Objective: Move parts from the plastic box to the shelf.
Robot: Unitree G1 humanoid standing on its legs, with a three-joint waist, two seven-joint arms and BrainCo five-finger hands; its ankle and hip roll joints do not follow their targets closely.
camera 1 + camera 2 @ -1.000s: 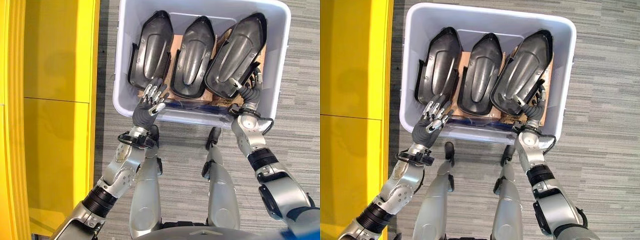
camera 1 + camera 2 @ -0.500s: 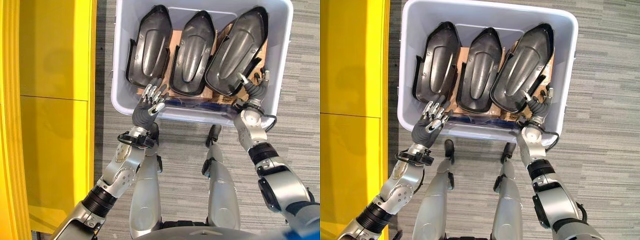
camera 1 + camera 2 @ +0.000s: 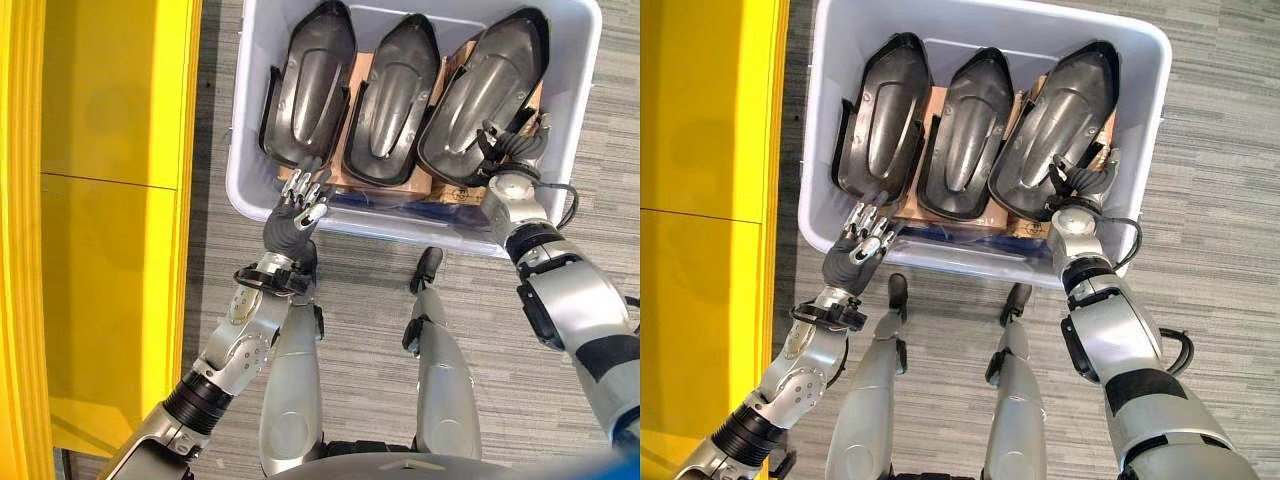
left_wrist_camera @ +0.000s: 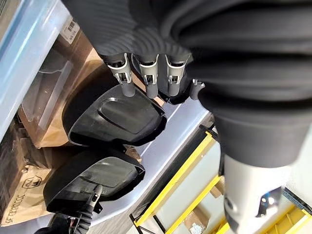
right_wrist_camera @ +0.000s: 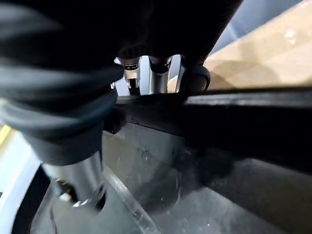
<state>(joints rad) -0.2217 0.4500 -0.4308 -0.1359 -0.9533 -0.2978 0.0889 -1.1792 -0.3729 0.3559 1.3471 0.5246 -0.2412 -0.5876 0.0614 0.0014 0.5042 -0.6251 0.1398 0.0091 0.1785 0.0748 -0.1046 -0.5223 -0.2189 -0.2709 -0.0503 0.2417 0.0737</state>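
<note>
Touching the right black part (image 3: 482,95) in the plastic box (image 3: 575,120) with my right hand (image 3: 508,150); left hand (image 3: 296,210) open at its near wall.

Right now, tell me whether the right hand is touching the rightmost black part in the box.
Touching: the right wrist view shows the right hand's fingers hooked over the black part's edge.

Box packed tight, little room between parts

You see three black parts (image 3: 390,100) side by side across the plastic box (image 3: 570,150), narrow gaps between them; your other gaps run along the box walls. The yellow shelf (image 3: 110,200) stands just beside the box on the left, with open floor (image 3: 380,270) in front.
</note>
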